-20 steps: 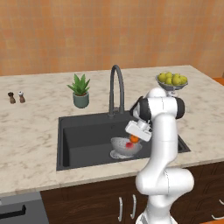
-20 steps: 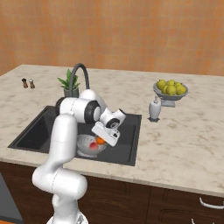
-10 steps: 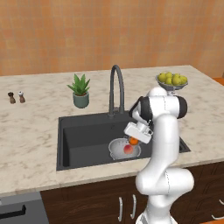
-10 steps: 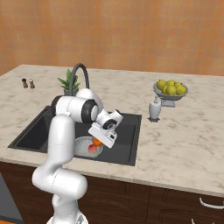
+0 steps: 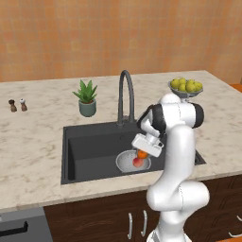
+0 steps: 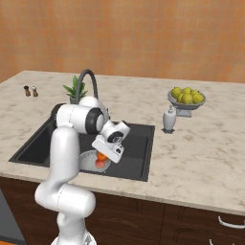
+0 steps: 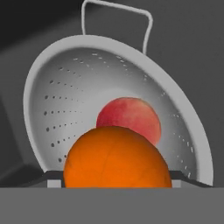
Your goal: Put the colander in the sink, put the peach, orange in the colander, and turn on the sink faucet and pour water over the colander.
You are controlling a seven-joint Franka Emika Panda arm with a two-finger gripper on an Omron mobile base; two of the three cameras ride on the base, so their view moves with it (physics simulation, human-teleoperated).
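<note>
Lowered since a second ago, the gripper (image 5: 142,154) pinches the orange (image 7: 117,157) just above the peach (image 7: 129,117) in the colander (image 7: 65,87).

A warm orange-brown textured wall (image 5: 118,33) rises behind a pale marbled stone counter (image 5: 33,137), evenly lit, while dark brown wooden cabinet doors (image 6: 191,225) with slim silver handles (image 5: 130,226) run beneath its front edge.
</note>
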